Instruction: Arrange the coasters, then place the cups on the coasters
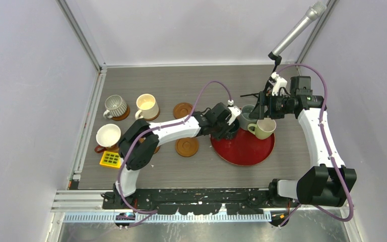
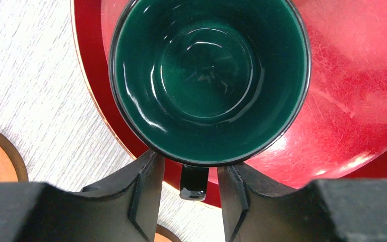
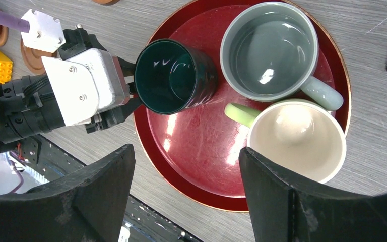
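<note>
Got the left tool (image 2: 191,174) straddling the teal cup's (image 2: 209,75) handle at the tray's (image 2: 352,101) edge, jaws narrowed, thin gap each side, not clamped. Right tool (image 3: 186,151) up over the tray, wide open, gripping nothing. Grey cup (image 3: 269,48) and green cup (image 3: 295,136) on the tray too. Two bare coasters (image 1: 183,110) nearby on the table (image 1: 292,166).

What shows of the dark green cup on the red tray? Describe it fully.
The dark green cup is glossy, ceramic by its look, round, empty and upright. It stands near the edge of the red tray, close to a grey cup; whether they touch is unclear. Its small looped handle points toward the tray's edge and lies between the fingers of the left gripper, with a gap showing on each side.
</note>
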